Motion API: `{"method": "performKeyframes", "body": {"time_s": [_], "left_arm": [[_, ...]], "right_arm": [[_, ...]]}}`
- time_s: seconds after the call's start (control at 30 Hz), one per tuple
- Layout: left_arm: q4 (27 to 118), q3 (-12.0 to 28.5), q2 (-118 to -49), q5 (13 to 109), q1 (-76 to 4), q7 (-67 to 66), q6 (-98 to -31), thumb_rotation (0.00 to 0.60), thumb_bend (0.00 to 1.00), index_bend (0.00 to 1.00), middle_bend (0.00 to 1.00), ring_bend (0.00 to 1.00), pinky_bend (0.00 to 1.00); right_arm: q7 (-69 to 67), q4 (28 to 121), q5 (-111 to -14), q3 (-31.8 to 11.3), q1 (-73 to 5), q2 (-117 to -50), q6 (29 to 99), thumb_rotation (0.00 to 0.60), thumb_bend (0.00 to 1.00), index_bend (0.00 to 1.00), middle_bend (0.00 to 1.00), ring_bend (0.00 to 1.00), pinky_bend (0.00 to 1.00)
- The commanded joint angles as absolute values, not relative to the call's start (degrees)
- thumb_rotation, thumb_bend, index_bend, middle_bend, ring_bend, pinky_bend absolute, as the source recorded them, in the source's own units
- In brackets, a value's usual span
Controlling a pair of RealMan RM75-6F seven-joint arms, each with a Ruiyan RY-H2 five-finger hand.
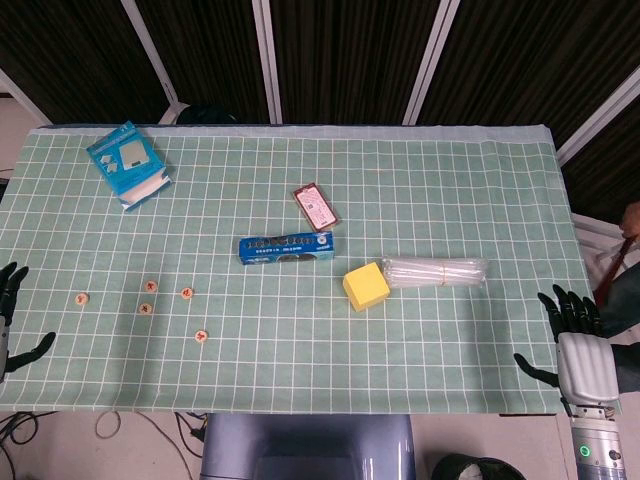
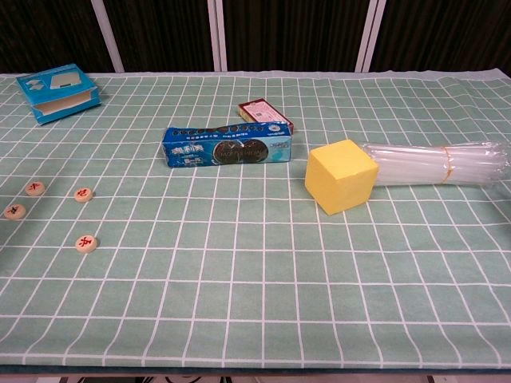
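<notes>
Hands sit idle at the table's near corners: the left hand [image 1: 14, 320] and right hand [image 1: 575, 335] both have fingers spread, grasping nothing. Just right of the table's middle, the yellow cube [image 1: 366, 287] touches the straw bundle [image 1: 436, 271]; approach it from above, clear of the straws.

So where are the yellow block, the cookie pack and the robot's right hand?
Yellow block [image 2: 341, 175], chest view, on its front face.
Cookie pack [image 2: 227, 147], chest view, middle of its blue side.
Right hand [image 1: 578, 335], head view, on the middle of the hand.
</notes>
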State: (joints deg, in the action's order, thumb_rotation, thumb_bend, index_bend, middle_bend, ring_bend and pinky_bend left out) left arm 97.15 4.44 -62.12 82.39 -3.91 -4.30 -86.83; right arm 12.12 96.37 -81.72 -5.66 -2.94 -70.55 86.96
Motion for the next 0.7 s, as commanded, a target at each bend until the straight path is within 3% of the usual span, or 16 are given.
{"method": "performKeyframes", "body": {"time_s": [0.03, 0.7], "left_arm": [[97.15, 4.42, -62.13, 82.42, -3.91, -4.32, -86.85, 0.600, 0.19, 0.05, 0.00, 0.00, 0.00], [97.05, 4.31, -62.26, 82.44, -4.04, -4.60, -86.51, 0.600, 0.19, 0.05, 0.00, 0.00, 0.00]], "right_arm": [[12.12, 96.39, -81.71, -5.65, -2.93, -70.54, 86.96, 0.600, 0.27, 0.12, 0.05, 0.01, 0.00], [12.11, 96.50, -81.45, -5.74, -2.89, -70.55, 87.00, 0.600, 0.27, 0.12, 0.05, 0.01, 0.00]]}}
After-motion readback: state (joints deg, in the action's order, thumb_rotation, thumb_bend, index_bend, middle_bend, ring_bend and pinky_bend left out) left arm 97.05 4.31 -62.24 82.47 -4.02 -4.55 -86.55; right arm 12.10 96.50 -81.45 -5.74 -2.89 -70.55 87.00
